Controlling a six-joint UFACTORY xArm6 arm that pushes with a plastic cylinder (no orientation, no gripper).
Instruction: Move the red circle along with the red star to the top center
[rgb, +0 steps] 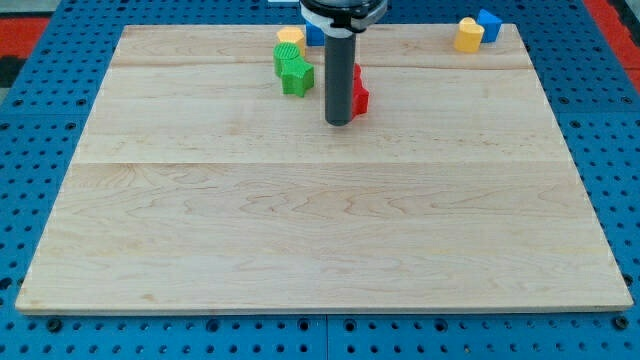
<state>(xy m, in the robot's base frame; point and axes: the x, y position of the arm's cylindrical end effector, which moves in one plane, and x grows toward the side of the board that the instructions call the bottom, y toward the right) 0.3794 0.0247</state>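
Note:
My tip (339, 122) rests on the wooden board near the view's top centre. Two red pieces show just right of the rod: an upper red piece (357, 75) and a lower one (360, 98), both largely hidden behind the rod, so I cannot tell which is the circle and which the star. The tip is just left of and slightly below the lower red piece, touching or nearly touching it.
Two green blocks (293, 70) sit left of the rod, with a yellow block (290, 37) and a blue block (313, 35) above them. At the top right are a yellow block (468, 34) and a blue block (488, 23). The wooden board (320, 230) lies on a blue pegboard.

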